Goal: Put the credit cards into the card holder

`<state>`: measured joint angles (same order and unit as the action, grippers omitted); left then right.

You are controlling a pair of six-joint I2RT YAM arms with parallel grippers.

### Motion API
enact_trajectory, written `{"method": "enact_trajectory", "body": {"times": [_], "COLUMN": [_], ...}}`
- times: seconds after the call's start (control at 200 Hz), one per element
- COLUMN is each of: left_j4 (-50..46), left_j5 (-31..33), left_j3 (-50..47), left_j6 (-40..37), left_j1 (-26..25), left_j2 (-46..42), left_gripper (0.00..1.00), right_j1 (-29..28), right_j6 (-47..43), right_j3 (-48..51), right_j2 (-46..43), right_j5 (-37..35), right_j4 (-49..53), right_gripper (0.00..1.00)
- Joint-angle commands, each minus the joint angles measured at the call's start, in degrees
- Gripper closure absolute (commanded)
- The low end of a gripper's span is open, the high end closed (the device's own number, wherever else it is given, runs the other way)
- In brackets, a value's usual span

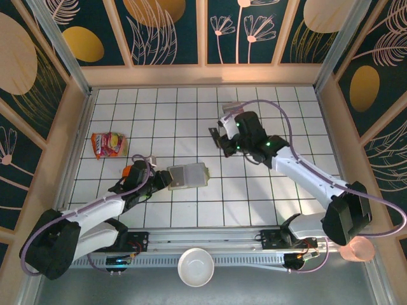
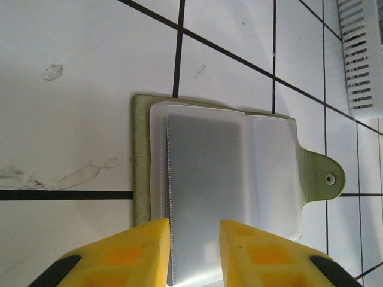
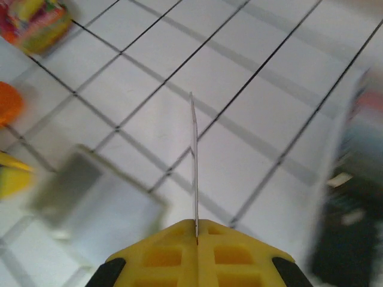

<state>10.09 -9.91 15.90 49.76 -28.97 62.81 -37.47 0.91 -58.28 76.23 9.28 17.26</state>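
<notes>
My right claw pinches one card edge-on for slotting; my left claw, part spread, steadies the open holder.

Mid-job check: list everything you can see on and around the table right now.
card holder: one, olive-green with pale inside, lying open on the tiles mid-table.
credit card: one, thin, seen edge-on, pinched in the right gripper.
snack packet: one, red and yellow, left side of the table.
bowl: one, white, at the near edge between the arm bases.
cup: one, translucent pink, near right corner.
left gripper: one, yellow fingers, jaws apart over the holder's clear sleeve.
right gripper: one, yellow fingers, shut on the card.
</notes>
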Motion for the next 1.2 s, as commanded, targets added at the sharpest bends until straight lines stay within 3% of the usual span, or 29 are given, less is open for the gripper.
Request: {"method": "enact_trajectory", "body": {"times": [0.0,0.1,0.225,0.355,0.676,1.196], "left_j4": [-1.10,-1.13,-1.03,-1.03,0.04,0.76], "left_j5": [0.58,0.34,0.50,0.93,1.22,1.14], "left_j3": [2.85,3.45,3.65,3.62,2.56,1.59], "left_j6": [-2.10,-2.47,-2.47,-2.82,-2.87,-2.51], "left_j1": [0.20,0.23,0.21,0.23,0.23,0.23], "left_j2": [1.02,1.61,2.73,3.97,5.61,5.84], "left_gripper": [0.72,0.69,0.67,0.66,0.66,0.69], "right_j1": [-3.11,-6.51,-10.85,-11.79,-11.63,-10.16], "right_j6": [37.89,49.49,51.41,54.13,47.69,45.34], "right_j3": [9.14,15.19,12.54,12.19,7.67,7.01], "right_j2": [1.06,5.01,12.69,18.07,21.02,22.47], "right_j5": [11.04,15.03,14.64,16.03,8.09,8.73], "right_j4": [-12.02,-26.43,-29.68,-35.68,-23.99,-21.31], "right_gripper": [1.00,1.00,1.00,1.00,1.00,1.00]}}
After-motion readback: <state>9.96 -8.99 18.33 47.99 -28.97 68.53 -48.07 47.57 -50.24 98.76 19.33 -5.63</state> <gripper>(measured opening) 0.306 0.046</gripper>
